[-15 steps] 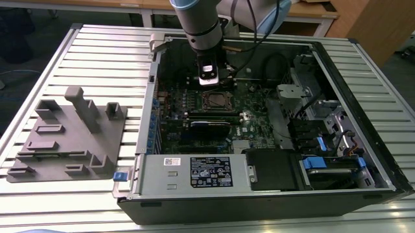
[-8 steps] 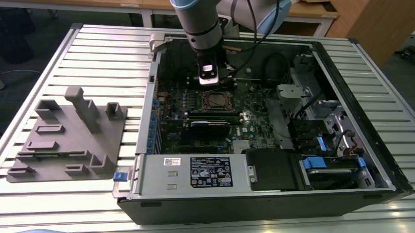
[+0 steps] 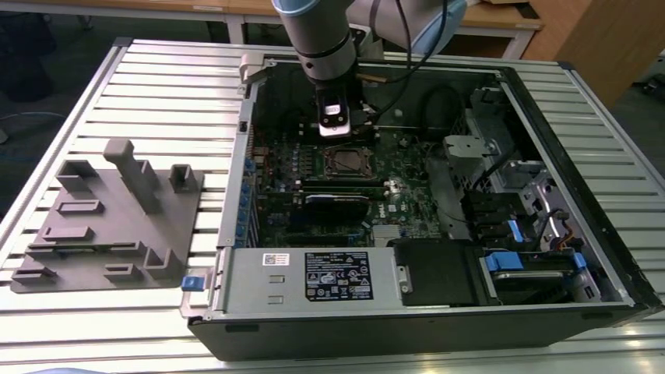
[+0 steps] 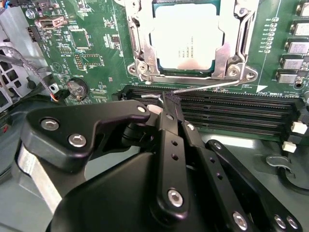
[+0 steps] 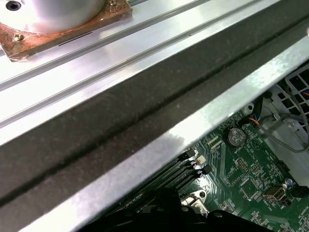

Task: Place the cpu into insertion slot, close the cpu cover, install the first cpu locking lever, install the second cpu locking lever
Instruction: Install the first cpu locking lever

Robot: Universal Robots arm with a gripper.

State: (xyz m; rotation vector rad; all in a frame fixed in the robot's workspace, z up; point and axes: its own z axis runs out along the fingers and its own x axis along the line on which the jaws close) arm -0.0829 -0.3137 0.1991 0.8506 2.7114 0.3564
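Flat, dull-silver square cpu

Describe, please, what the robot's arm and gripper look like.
The arm is a grey cylindrical tube with a pale blue joint cap and a black cable trailing beside it. The gripper is matte black, built of chunky linked bars joined by silver screws, narrowing to slim tips.
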